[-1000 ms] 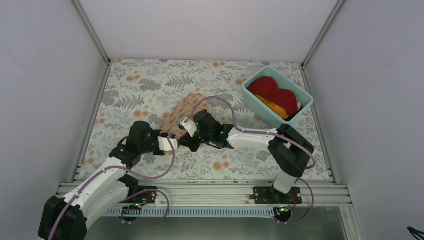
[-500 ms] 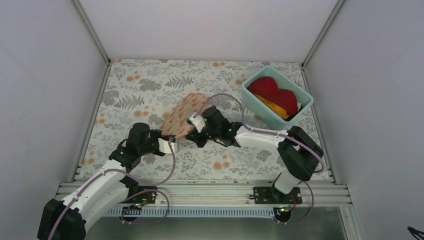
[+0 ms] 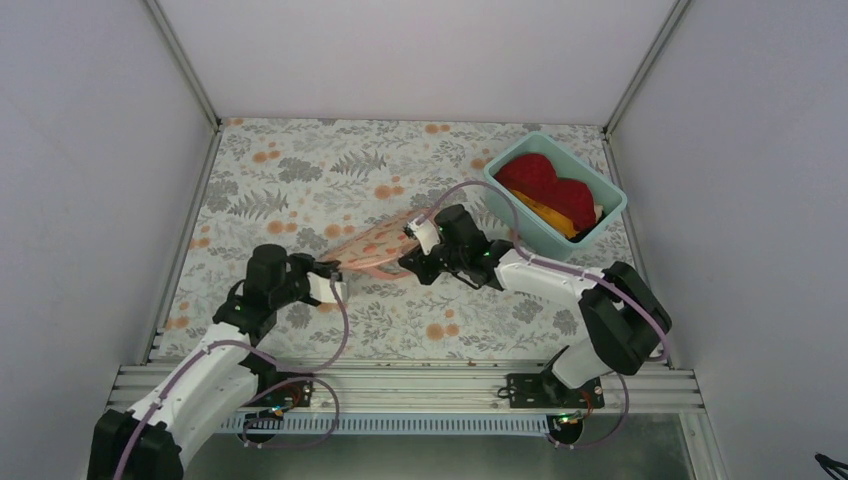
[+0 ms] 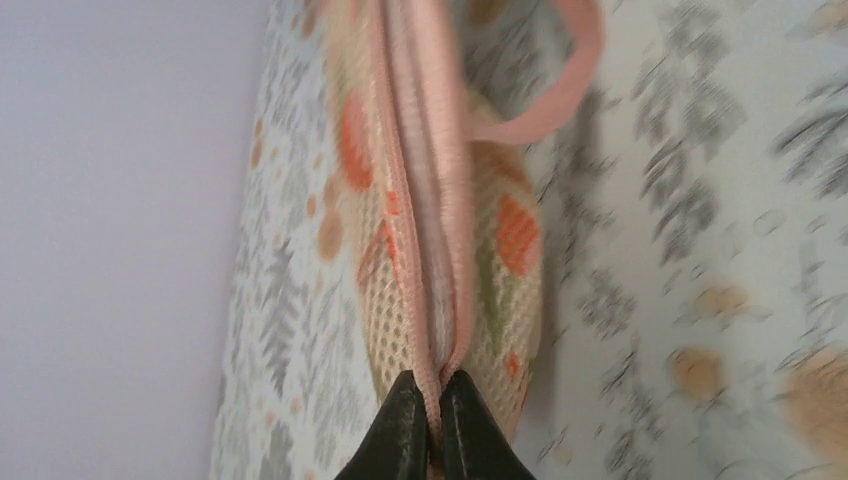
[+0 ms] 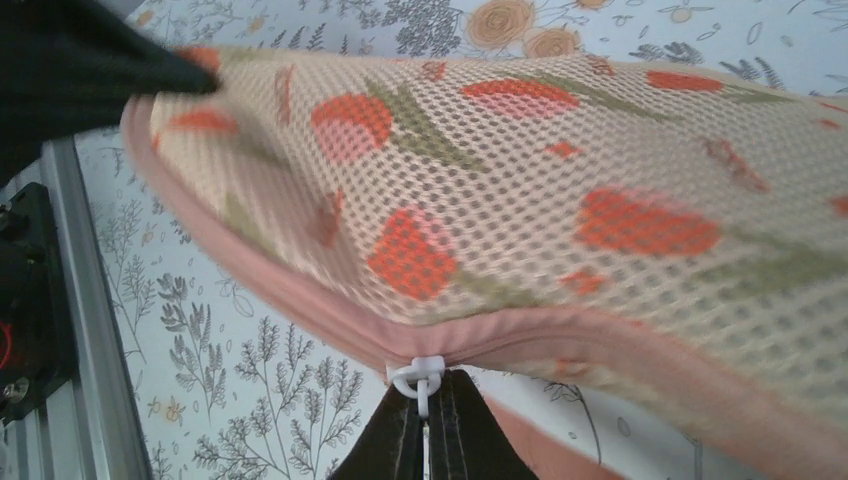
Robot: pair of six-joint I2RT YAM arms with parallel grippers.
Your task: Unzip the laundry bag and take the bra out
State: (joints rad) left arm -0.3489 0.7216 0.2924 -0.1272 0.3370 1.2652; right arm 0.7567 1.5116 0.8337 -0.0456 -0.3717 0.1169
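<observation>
The peach-pink mesh laundry bag with red-orange flowers is stretched between my two grippers above the table. My left gripper is shut on the bag's near-left edge seam. My right gripper is shut on the white zipper pull on the bag's pink edge. The mesh side of the bag fills the right wrist view. The bra is hidden; no olive-green fabric shows.
A teal plastic tub stands at the back right with a red cloth and an orange cloth in it. The table has a floral-print cover. White walls close the left, right and back.
My right gripper has moved right and away along the bag's edge with the zipper pull. The bag has been pulled out longer and flatter. My left gripper has drawn back a little to the left.
</observation>
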